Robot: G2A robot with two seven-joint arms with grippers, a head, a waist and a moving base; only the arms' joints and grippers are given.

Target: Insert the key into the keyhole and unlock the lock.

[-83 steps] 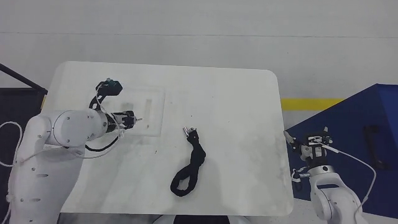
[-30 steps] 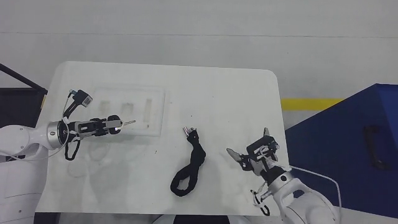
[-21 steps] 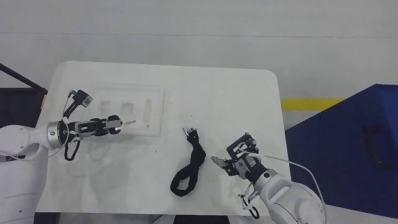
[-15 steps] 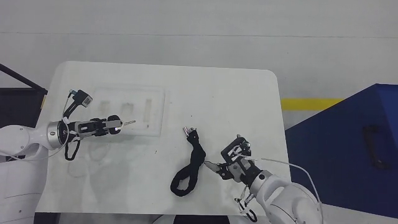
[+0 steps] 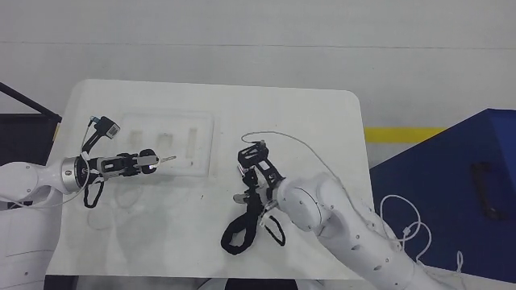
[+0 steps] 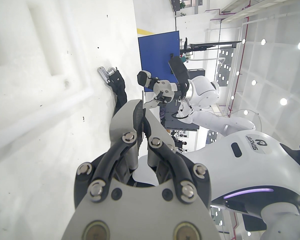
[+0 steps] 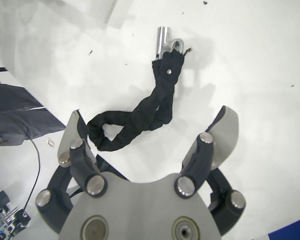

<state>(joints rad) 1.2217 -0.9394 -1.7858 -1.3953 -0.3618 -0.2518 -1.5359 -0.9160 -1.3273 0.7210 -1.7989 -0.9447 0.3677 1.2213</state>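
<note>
Hovering over lock (image 7: 161, 96), R gripper (image 7: 151, 114) spread wide; L gripper (image 6: 141, 116) pinched on what's prob the key (image 5: 167, 159).

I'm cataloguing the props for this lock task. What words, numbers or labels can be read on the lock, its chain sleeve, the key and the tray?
lock: bare shiny metal, no text to be read.
black chain sleeve: plain fabric with a rivet, no label.
key, held in the left gripper: too small to tell any marking.
white tray: no print.
So none can be read on these things.
</note>
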